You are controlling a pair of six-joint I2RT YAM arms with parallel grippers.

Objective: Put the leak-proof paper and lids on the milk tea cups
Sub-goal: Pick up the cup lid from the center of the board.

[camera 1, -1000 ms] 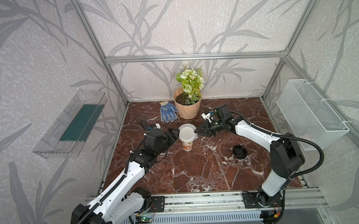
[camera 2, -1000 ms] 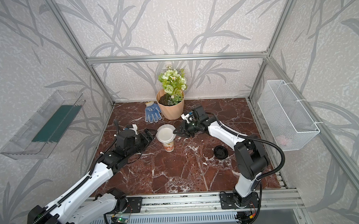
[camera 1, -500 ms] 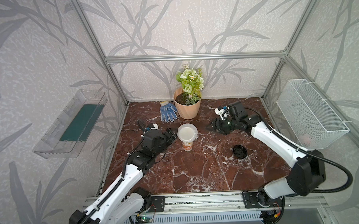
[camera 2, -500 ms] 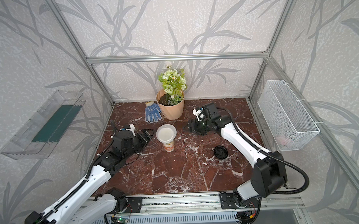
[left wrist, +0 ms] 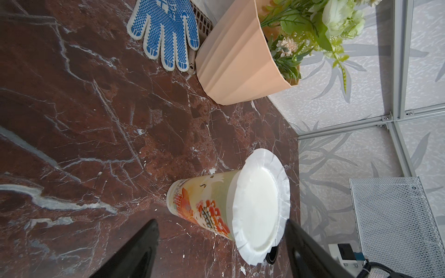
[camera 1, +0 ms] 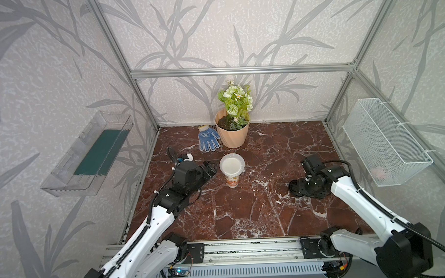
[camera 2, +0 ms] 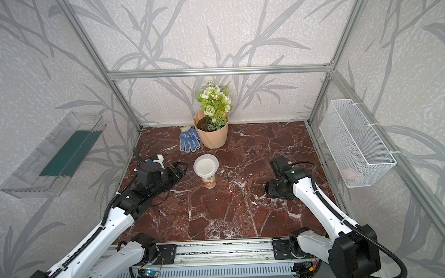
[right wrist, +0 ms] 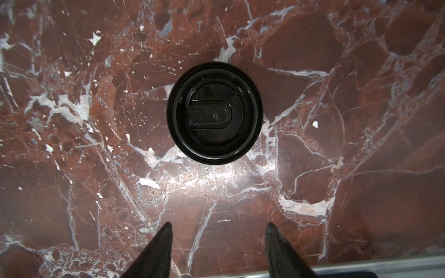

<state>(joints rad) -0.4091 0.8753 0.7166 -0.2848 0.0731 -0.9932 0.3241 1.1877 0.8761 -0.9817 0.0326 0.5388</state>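
Observation:
The milk tea cup (camera 1: 232,180) stands upright in the middle of the marble floor, white with an orange-red print (left wrist: 204,207). The leak-proof paper (camera 1: 232,165) lies over its rim, its crinkled edge overhanging all round (left wrist: 261,204). My left gripper (camera 1: 211,169) is open just left of the cup, with the cup ahead of its jaws (left wrist: 221,222); one fingertip (left wrist: 292,226) is close to the paper's edge. My right gripper (right wrist: 219,226) is open and empty, far right of the cup, pointing down at the floor (camera 1: 307,186).
A black domed lid (right wrist: 214,113) lies on the floor just ahead of the right fingertips. At the back stand a peach flower pot (camera 1: 232,135) and a blue glove (camera 1: 208,138). A wire basket (camera 1: 384,141) hangs on the right wall and a clear tray (camera 1: 89,154) on the left wall.
The right gripper opened by the cup's rim, then swung right and toward the front, ending over the black lid. The paper stays on the cup. The left arm barely moved.

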